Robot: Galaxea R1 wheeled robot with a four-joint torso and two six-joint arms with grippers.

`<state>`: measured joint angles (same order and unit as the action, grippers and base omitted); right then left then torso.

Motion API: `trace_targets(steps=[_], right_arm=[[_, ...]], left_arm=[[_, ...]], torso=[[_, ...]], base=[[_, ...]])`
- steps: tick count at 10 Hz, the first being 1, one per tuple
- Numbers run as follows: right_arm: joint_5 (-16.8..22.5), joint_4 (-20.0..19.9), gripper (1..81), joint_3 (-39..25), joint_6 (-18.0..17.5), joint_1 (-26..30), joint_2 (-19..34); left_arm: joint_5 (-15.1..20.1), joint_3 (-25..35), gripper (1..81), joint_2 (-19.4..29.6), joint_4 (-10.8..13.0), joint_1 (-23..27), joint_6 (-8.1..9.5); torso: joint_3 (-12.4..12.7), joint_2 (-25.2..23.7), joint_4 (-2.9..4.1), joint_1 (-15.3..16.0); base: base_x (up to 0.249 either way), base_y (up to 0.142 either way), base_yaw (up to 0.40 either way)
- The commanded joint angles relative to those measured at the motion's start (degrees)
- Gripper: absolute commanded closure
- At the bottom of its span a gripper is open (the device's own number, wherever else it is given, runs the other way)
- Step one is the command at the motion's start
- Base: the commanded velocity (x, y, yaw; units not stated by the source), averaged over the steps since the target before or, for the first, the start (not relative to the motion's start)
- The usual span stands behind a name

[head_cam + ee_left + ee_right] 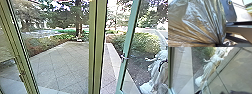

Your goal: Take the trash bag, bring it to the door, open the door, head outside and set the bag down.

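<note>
The trash bag (199,22), shiny and grey-brown, shows large in the left wrist view. Its folds draw together at a gathered neck, where my left gripper (218,44) is shut on it. A glass door with a teal-green frame (128,45) stands at the right in the head view, with a metal handle (123,58) on it. Beside it rises a thick olive post (97,47). The right wrist view looks onto the ground and a statue; the state of my right gripper cannot be made out.
Through the glass lies a paved yard (60,67), bordered by shrubs (145,43) and a tree trunk (79,28). Another olive frame (21,50) slants along the left. A pale statue (158,72) stands at the lower right; the right wrist view also has the statue (209,68).
</note>
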<state>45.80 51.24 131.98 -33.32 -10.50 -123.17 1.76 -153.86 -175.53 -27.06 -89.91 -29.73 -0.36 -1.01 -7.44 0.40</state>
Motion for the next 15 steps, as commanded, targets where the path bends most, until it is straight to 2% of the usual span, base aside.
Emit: trace_targets(steps=[1, 3, 5, 7, 9, 11, 12, 15], right_arm=[[7.0, -16.9, 1.0, -7.6, 5.2, 2.4, 0.0], [9.1, -30.0, 1.0, -16.1, 5.3, -2.6, 0.5], [8.8, -40.4, 1.0, -21.5, 5.2, -10.3, -0.7], [6.3, -41.0, 1.0, -27.2, 4.8, -18.5, -1.8], [-2.9, -40.6, 1.0, -31.4, 5.3, -27.9, -1.5], [-8.4, -41.0, 1.0, -32.6, 5.2, -35.7, -2.4], [-9.1, -41.1, 1.0, -32.7, 5.3, -39.3, -3.7], [-17.5, -40.5, 1.0, -31.6, 5.5, -49.6, -8.1]], left_arm=[[4.6, 0.4, 81.1, -0.7, -0.4, 2.2, -0.06], [4.6, 0.4, 81.1, -0.8, -0.4, 2.2, -0.06], [4.6, 0.4, 81.1, -1.0, -0.1, 2.2, -0.15], [4.6, 0.4, 81.1, -0.9, 0.2, 2.3, -0.24], [4.5, 0.4, 81.1, -0.8, 0.3, 2.5, -0.33], [4.5, 0.4, 81.1, -0.6, 0.3, 2.8, -0.41], [4.5, 0.4, 81.1, -0.4, 0.3, 3.0, -0.41], [4.5, 0.4, 81.1, -0.3, 0.3, 3.5, -0.41]], torso=[[0.0, 0.0, 0.0, 0.0], [0.0, 0.0, 0.0, 0.0], [0.0, 0.0, 0.0, 0.0], [0.0, 0.0, 0.0, 0.0], [0.0, 0.0, 0.0, 0.0], [0.0, 0.0, 0.0, 0.0], [0.0, 0.0, 0.0, 0.0], [0.0, 0.0, 0.0, 0.0]], base=[[0.0, 0.0, 0.0], [0.0, 0.0, 0.0], [0.0, 0.0, 0.0], [0.0, 0.0, 0.0], [0.0, 0.0, 0.0], [0.0, 0.0, 0.0], [0.0, 0.0, 0.0], [0.0, 0.0, 0.0]])
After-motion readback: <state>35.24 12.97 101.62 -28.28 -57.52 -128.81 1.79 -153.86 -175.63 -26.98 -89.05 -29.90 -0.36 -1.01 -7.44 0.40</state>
